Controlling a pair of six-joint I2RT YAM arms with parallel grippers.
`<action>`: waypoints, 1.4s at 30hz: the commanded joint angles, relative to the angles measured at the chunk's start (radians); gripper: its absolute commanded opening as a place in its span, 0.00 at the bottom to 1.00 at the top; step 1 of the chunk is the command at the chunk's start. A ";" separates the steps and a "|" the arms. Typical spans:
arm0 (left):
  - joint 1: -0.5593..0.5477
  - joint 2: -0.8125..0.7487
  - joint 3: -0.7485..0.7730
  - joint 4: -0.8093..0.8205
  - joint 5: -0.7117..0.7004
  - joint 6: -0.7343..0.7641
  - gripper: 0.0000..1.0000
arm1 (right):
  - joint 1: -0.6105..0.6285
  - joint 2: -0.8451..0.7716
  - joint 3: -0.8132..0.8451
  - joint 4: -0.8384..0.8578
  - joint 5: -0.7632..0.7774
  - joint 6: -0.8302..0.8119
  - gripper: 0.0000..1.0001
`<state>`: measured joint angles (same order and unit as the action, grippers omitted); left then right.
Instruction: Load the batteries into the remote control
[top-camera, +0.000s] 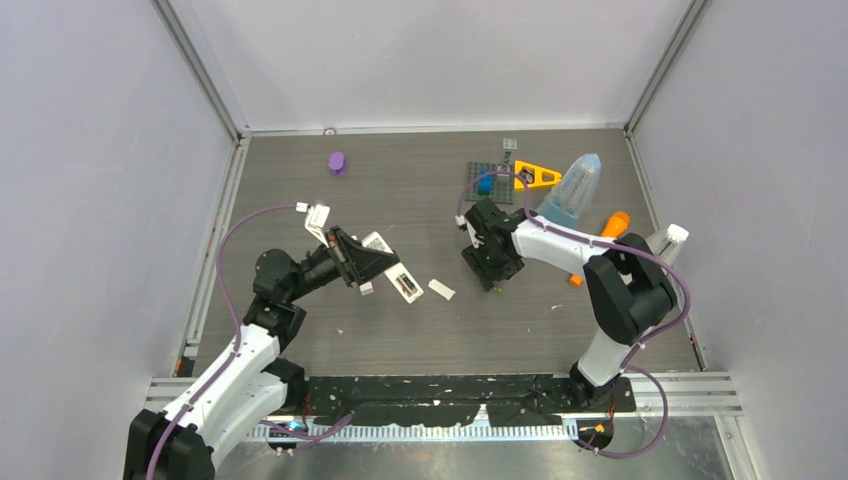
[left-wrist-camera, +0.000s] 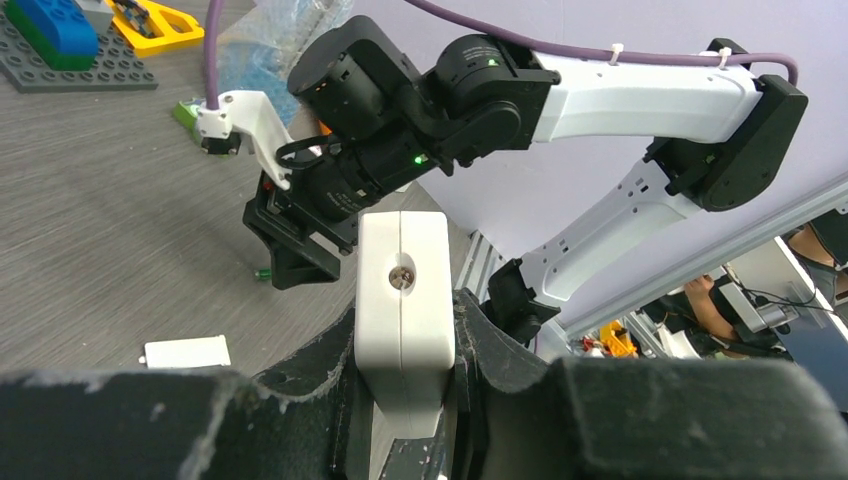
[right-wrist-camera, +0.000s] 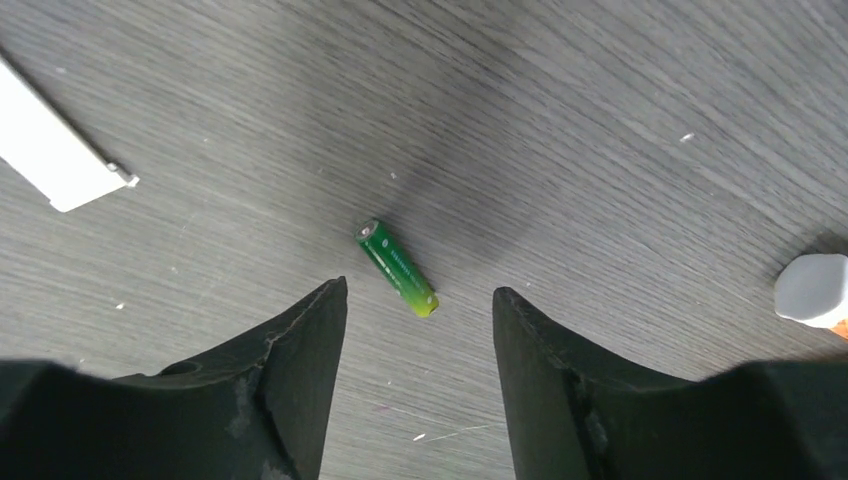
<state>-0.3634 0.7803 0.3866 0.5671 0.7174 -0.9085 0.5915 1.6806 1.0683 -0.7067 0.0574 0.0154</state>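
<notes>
A white remote control (top-camera: 388, 268) is tilted above the table with my left gripper (top-camera: 350, 257) shut on it. Its battery compartment (top-camera: 407, 288) lies uncovered. In the left wrist view the remote's end (left-wrist-camera: 402, 300) stands up between the two black jaws of the left gripper (left-wrist-camera: 405, 318). One green battery (right-wrist-camera: 398, 268) lies flat on the wood-grain table. My right gripper (right-wrist-camera: 418, 292) hovers open just over it, one fingertip on either side, not touching. The same battery (top-camera: 497, 289) shows as a small speck under the right gripper (top-camera: 494, 273). The white battery cover (top-camera: 441, 289) lies between the arms.
At the back right are a grey brick baseplate (top-camera: 488, 182), a yellow triangle (top-camera: 537, 176), a clear plastic bag (top-camera: 573, 192) and an orange carrot-shaped toy (top-camera: 612, 225). A purple object (top-camera: 337, 162) sits at the back left. A white-capped thing (right-wrist-camera: 812, 288) lies right of the battery.
</notes>
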 joint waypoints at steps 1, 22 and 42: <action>0.006 -0.012 0.007 0.029 -0.016 0.007 0.00 | -0.002 0.039 0.036 0.023 0.026 -0.037 0.59; 0.006 0.012 0.010 0.014 -0.035 0.000 0.00 | -0.001 0.046 -0.003 0.140 -0.106 0.058 0.08; 0.005 0.157 -0.004 0.307 -0.060 -0.362 0.00 | 0.284 -0.537 0.143 0.428 -0.076 0.280 0.06</action>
<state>-0.3634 0.9234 0.3790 0.7177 0.6811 -1.1213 0.7937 1.1759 1.1545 -0.3805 -0.0277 0.2638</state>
